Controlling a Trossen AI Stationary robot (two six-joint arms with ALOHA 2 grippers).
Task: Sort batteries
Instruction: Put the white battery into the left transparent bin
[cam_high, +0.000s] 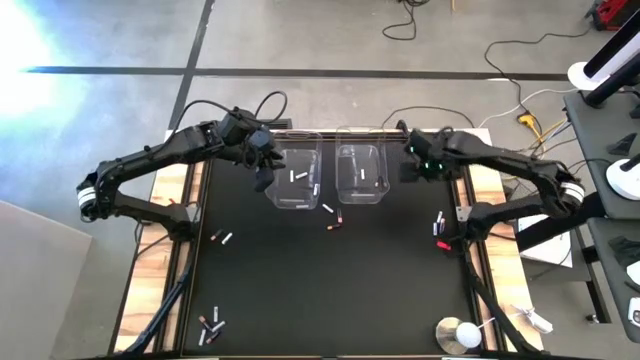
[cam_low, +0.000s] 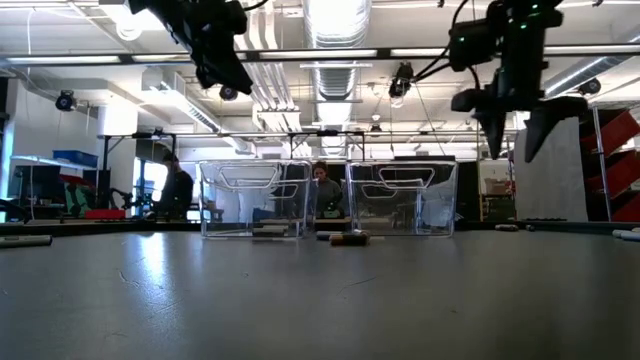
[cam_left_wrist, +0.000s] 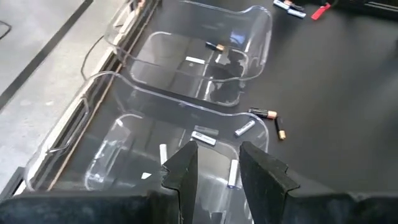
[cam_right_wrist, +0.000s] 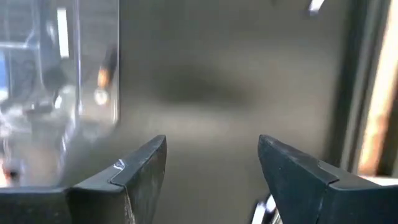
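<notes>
Two clear bins stand side by side at the table's far middle: the left bin and the right bin. Silvery batteries lie in the left bin. The right bin holds a silvery battery and a dark copper-ended one. Loose batteries lie on the black mat just near the bins. My left gripper hovers open over the left bin's left edge and holds nothing. My right gripper hangs open above the mat, right of the right bin.
More batteries lie scattered at the mat's left, near-left corner and right side. A red clip-like piece sits by the right edge. A round white-topped disc is at the near right. People show in the room behind the table.
</notes>
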